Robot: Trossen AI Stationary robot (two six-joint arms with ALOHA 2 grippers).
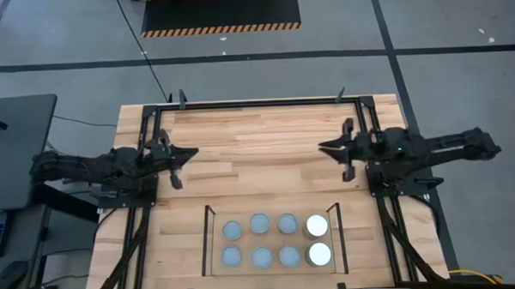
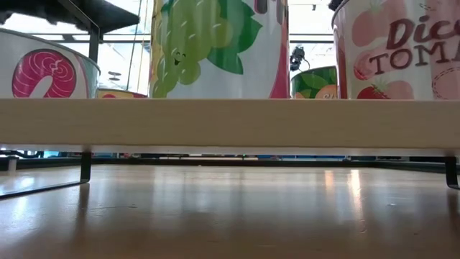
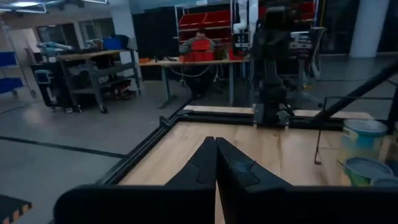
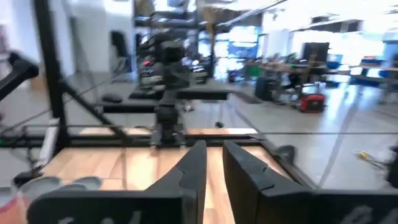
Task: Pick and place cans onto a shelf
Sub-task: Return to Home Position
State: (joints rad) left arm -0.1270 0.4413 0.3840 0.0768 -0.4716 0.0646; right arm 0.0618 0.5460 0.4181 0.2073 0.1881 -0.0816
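All 8 cans (image 1: 259, 222) stand on the shelf (image 1: 207, 241) in 2 rows of 4, btwn its thin dark side rails. The shelf sits centred on the bench (image 1: 257, 136), by the edge at the bottom of the high view. Six tops are grey; the two white-topped cans (image 1: 317, 226) are at the right end.

Low view: the shelf's light-wood board runs straight across w/ cans on top. The salmon can (image 2: 43, 72) is at left, the grape can (image 2: 215, 43) in the middle and the diced tomato can (image 2: 399, 47) at right. A green-label can (image 2: 316, 83) shows btwn the last two, farther back.

Left end effector (image 1: 192, 153) hangs over the bench's left side, well apart from the shelf, tip toward centre. Its fingers (image 3: 202, 168) are pressed together, empty.

Right end effector (image 1: 324, 146) sits opposite on the right side, also well apart from the cans. Its fingers (image 4: 193, 168) are narrow w/ a slim gap, empty. The two tips face each other across the wood.

A person (image 3: 200, 40) sits at a desk in the room beyond.
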